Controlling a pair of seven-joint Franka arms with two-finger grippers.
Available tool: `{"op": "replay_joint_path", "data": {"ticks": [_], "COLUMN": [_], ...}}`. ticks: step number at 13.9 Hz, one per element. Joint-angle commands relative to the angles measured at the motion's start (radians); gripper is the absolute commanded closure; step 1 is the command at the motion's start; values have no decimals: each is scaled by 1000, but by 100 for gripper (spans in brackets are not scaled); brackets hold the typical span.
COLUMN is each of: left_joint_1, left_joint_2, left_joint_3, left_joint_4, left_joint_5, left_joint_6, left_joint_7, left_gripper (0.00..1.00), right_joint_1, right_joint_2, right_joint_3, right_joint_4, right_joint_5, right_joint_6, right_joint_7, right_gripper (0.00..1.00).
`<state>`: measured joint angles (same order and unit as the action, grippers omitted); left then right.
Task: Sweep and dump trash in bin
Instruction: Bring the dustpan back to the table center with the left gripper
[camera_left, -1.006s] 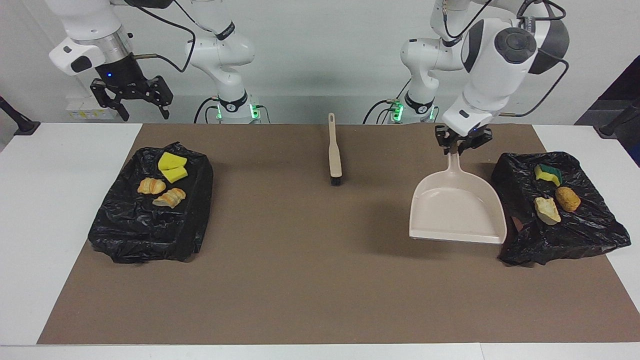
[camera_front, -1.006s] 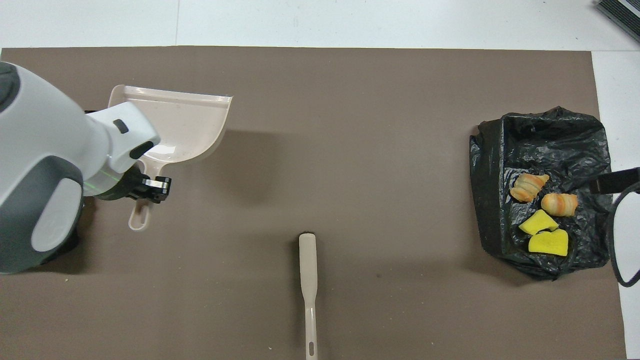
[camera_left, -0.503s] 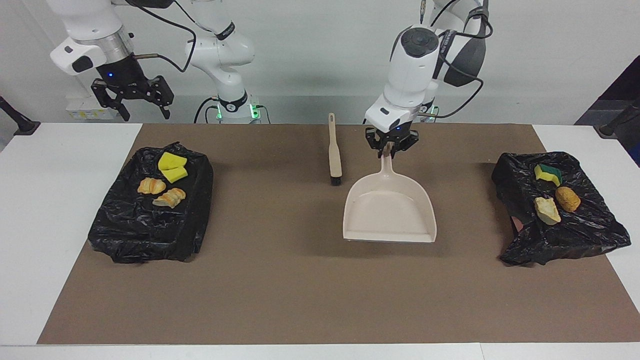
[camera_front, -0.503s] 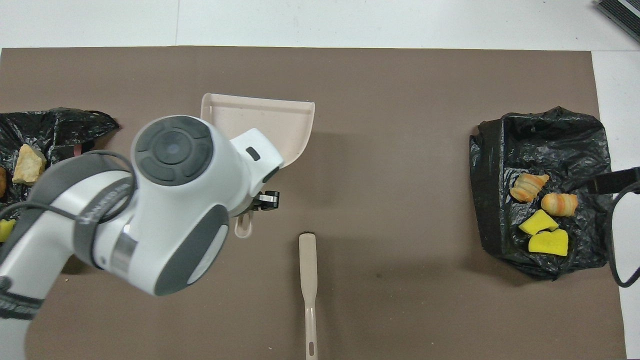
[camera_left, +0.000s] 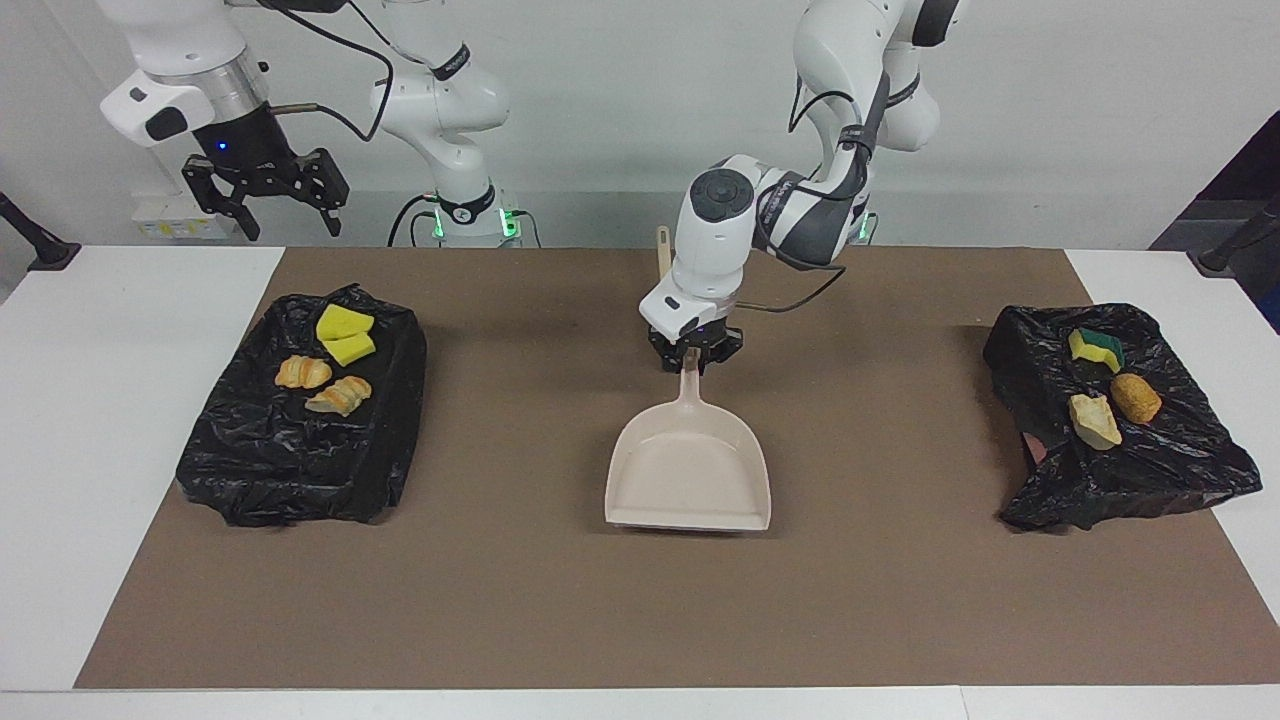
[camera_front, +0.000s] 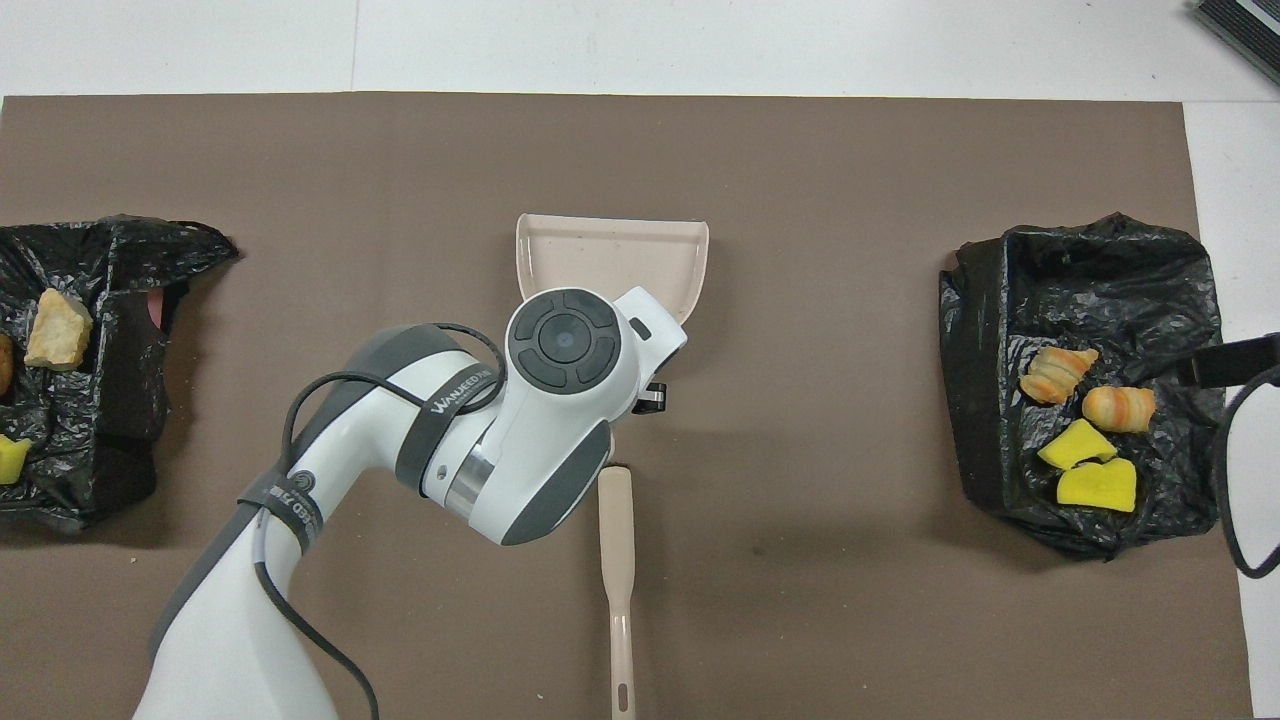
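Observation:
My left gripper (camera_left: 695, 362) is shut on the handle of the empty beige dustpan (camera_left: 690, 475), at the middle of the mat; the pan's lip is at or just above the mat. In the overhead view the left arm covers the handle and only the pan (camera_front: 612, 250) shows. The trash lies on two black-bagged bins: yellow sponge chunks (camera_left: 345, 335) and croissant bits (camera_left: 303, 372) on the bin (camera_left: 300, 450) at the right arm's end, and a yellow-green sponge (camera_left: 1095, 348) and bread bits (camera_left: 1135, 398) on the bin (camera_left: 1130, 470) at the left arm's end. My right gripper (camera_left: 265, 205) waits open, raised by its bin.
The beige brush (camera_front: 618, 560) with black bristles lies on the brown mat (camera_left: 560, 600), nearer to the robots than the dustpan, its bristle end beside my left gripper. The white table (camera_left: 100, 450) borders the mat at both ends.
My left arm has carried the dustpan from beside the bin at its own end to the middle of the mat and lowered it. The right arm has not moved.

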<state>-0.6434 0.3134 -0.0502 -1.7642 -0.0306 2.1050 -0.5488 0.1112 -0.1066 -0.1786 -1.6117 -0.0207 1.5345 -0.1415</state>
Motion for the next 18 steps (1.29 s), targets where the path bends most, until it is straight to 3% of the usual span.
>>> {"op": "replay_joint_path", "data": {"ticks": [1,6,8,9,14,18], "left_joint_1": [-24,-38,-15,-12,54,181], "left_joint_2": [-13,47,29,-2,-98,-109], "left_joint_3": [20,20,21,24,41,41], "left_joint_4": [-26,-35,-23,-24,-18,63], "left_joint_5": [-17,-15,-15,-15,-15,-14], "left_joint_6": [58,90,67,29,-48,-147], "left_joint_7": [-37,-36,-28,-37,-34,41], "left_gripper": [100,100,22,0,0,0], "right_joint_1": [-13,-13,-12,-13,-13,-13], "right_joint_2": [-10,-11,-11,-15,-16,-16], "right_joint_3": [11,11,11,11,11,11], "right_joint_4": [7,6,4,3,-2,-4], "right_joint_5": [2,2,2,2,2,2], "right_joint_6": [-28,-28,-28,-30,-30,-28], "right_joint_7": [-30,-29,-30,-30,-30,-30], "right_gripper": [0,0,0,0,0,0]}}
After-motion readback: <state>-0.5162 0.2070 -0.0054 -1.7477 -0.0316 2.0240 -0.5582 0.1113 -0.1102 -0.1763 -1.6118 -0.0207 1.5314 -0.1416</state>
